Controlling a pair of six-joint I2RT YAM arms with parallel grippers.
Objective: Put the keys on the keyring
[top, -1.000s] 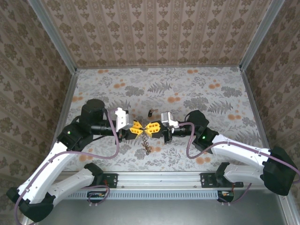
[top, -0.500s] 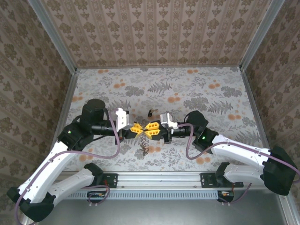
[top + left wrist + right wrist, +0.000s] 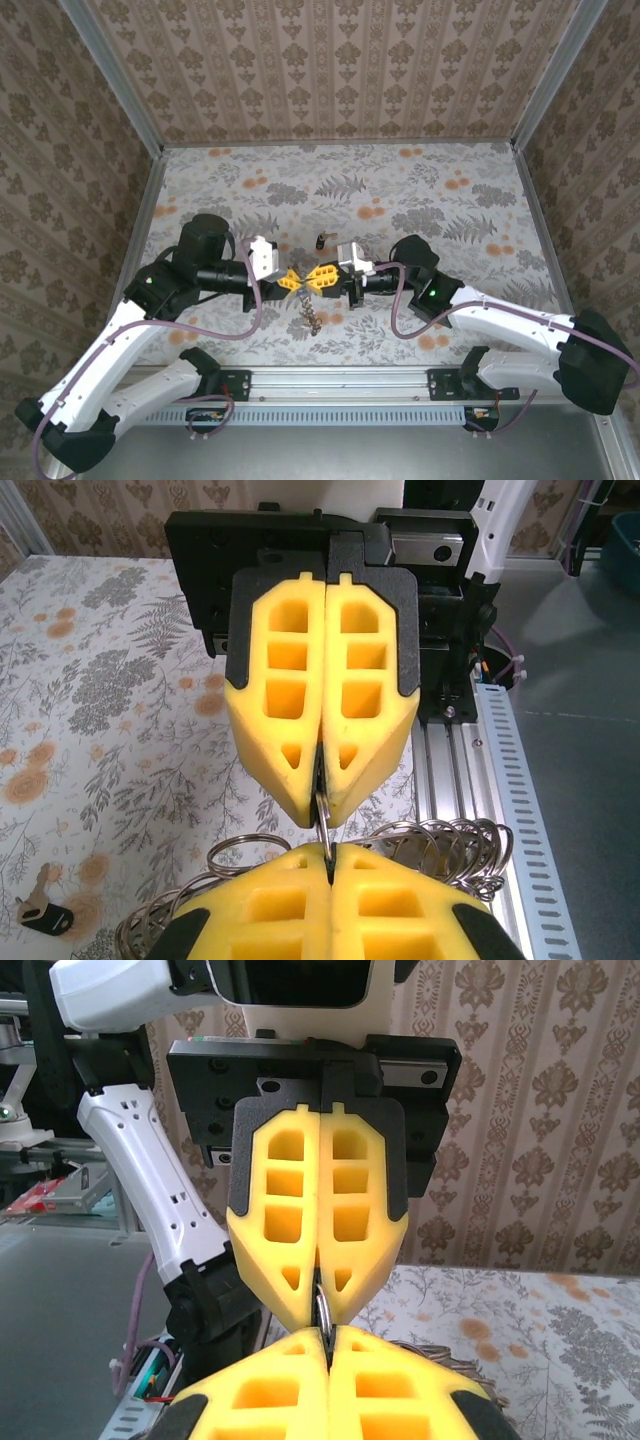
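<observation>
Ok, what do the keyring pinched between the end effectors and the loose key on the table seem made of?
Keyring: thin metal wire, silvery-grey and shiny, judging by the glints on its loops. Key: pale metal blade, black head that looks like plastic or rubber, though too small to be sure.

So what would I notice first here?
Two yellow grippers meet nose to nose mid-table: the left gripper and right gripper both pinch the keyring, which dangles below them. A black-headed key lies on the flowery table just behind.
</observation>
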